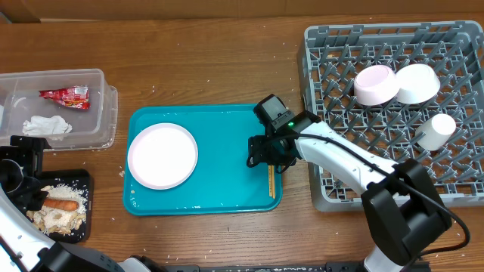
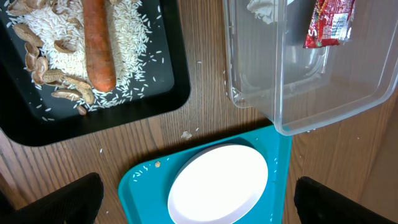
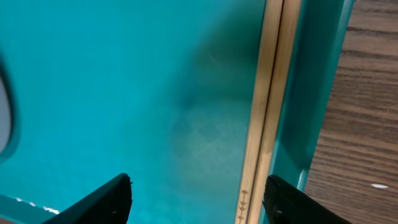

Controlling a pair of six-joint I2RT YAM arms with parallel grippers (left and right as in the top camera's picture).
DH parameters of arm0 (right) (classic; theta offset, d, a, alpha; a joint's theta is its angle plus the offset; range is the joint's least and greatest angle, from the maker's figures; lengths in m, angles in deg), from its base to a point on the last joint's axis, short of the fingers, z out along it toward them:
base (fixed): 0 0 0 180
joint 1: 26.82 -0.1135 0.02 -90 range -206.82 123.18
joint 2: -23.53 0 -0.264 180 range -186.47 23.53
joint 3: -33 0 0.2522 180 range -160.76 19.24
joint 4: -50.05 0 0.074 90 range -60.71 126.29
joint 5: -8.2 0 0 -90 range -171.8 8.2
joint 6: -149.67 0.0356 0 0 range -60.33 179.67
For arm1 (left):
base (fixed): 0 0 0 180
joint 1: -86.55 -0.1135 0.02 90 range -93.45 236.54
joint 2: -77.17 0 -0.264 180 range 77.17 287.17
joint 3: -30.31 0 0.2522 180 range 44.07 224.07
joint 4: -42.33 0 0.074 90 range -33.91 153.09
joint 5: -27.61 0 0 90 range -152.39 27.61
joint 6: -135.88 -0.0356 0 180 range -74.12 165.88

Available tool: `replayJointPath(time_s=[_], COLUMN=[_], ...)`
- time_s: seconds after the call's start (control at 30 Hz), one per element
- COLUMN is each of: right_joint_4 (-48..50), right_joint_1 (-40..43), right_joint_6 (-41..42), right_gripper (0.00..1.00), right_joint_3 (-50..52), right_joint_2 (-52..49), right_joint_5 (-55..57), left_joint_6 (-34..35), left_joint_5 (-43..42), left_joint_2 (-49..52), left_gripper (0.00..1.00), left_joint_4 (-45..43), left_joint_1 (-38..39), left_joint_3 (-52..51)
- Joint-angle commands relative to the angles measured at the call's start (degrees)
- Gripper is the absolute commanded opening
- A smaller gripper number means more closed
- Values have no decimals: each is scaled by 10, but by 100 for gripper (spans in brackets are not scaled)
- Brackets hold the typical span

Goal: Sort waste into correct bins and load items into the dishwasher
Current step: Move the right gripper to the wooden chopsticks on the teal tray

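Showing right gripper (image 3: 198,186) hovering, jaws parted and empty, over wooden chopsticks (image 3: 270,93) lying along teal tray's (image 1: 227,151) right wall; showing left gripper (image 2: 199,199) gaping wide, empty, beyond tray's left edge.

1. We see a brown wooden table (image 1: 212,68) with plain grain and a dull finish.
2. We find the teal rectangular plastic serving tray (image 1: 227,128) smooth, with a soft sheen.
3. The large white round plate (image 1: 162,156) looks smooth and glossy to us.
4. We read the pair of thin pale wooden chopsticks (image 3: 270,112) as bare, smooth wood.
5. The clear rectangular plastic tub (image 2: 261,81) is glossy and see-through, and the red crinkled snack wrapper (image 2: 329,22) is shiny film.
6. The flat black rectangular tray (image 2: 174,74) is smooth dark plastic.
7. The large square grey plastic dish rack (image 1: 325,75) looks matt.
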Motion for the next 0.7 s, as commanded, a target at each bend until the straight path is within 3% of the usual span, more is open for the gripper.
replayJointPath(time_s=[0.0, 0.47, 0.67], right_joint_4=[4, -148, -155], right_joint_1=[-14, -31, -31], right_joint_6=[-18, -49, -48], right_gripper=[71, 75, 75], right_joint_3=[3, -132, -133], right_joint_2=[-9, -16, -71], right_joint_5=[5, 46, 46], left_joint_6=[-5, -5, -5], left_joint_5=[-2, -2, -2], left_joint_2=[3, 3, 3], left_gripper=[100, 100, 100], left_joint_4=[-1, -1, -1], left_joint_1=[4, 4, 4], left_joint_3=[4, 4, 4])
